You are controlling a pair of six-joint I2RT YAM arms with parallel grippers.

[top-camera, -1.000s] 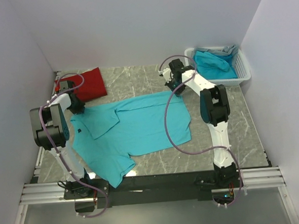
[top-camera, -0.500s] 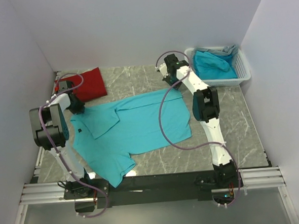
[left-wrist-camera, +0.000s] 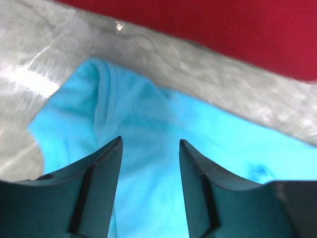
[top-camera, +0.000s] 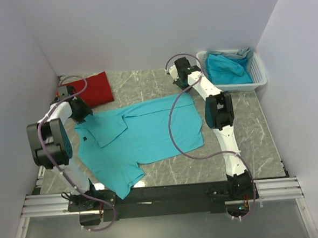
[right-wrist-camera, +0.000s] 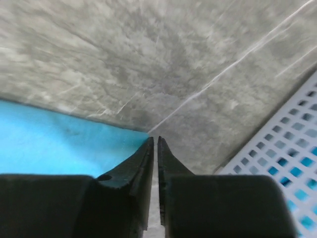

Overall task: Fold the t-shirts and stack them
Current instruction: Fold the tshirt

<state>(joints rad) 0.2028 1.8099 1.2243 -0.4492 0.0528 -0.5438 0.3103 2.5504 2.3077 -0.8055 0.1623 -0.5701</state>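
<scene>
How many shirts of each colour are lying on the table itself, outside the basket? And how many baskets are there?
Turquoise shirts: 1
Red shirts: 1
White baskets: 1
Total: 3

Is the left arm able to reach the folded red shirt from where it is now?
Probably yes. The open fingers of the left arm hover over the turquoise shirt's sleeve, right beside the red shirt, with only bare table between and nothing in the way.
</scene>
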